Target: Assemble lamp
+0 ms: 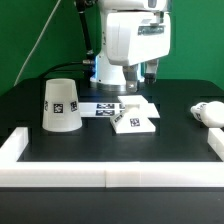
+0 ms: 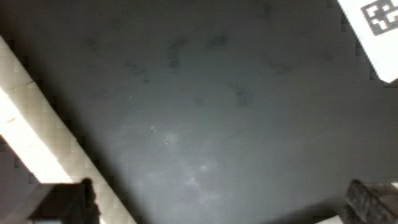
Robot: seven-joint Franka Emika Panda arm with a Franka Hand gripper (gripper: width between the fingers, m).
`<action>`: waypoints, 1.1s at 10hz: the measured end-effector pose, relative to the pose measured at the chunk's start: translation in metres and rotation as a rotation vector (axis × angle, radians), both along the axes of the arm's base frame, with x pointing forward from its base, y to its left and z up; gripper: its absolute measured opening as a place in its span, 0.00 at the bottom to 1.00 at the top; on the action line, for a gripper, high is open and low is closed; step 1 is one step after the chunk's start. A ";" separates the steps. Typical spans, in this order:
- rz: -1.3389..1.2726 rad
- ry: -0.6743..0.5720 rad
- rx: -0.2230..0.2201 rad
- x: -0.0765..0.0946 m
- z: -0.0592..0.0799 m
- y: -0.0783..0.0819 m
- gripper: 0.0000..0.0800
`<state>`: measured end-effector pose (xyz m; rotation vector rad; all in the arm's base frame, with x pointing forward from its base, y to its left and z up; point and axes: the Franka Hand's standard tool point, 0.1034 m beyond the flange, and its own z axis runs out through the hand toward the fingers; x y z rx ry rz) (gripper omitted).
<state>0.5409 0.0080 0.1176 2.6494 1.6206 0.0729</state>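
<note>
The tapered white shade [image 1: 62,105] stands on the black table at the exterior view's left. The flat square base [image 1: 133,118] lies in the middle, with tags on its sloping sides. The small rounded bulb [image 1: 208,113] lies at the exterior view's right. My gripper [image 1: 149,76] hangs well above the table in front of the base, apart from all three parts. In the wrist view my gripper [image 2: 217,203] is open: the two dark fingertips [image 2: 63,205] stand far apart over bare table with nothing between them. A corner of a white tagged piece [image 2: 379,30] shows at the edge; I cannot tell which piece it is.
The marker board [image 1: 103,106] lies flat between shade and base. A low white wall [image 1: 110,178] runs along the table's front and up both sides; a stretch of white wall [image 2: 32,130] also shows in the wrist view. A cable hangs behind at the exterior view's left.
</note>
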 end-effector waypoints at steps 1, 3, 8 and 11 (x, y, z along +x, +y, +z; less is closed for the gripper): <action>0.000 0.000 0.000 0.000 0.000 0.000 0.87; 0.000 0.000 0.000 0.000 0.000 0.000 0.87; -0.009 -0.010 0.000 -0.009 -0.003 -0.004 0.87; -0.052 -0.007 -0.005 -0.054 -0.013 -0.024 0.87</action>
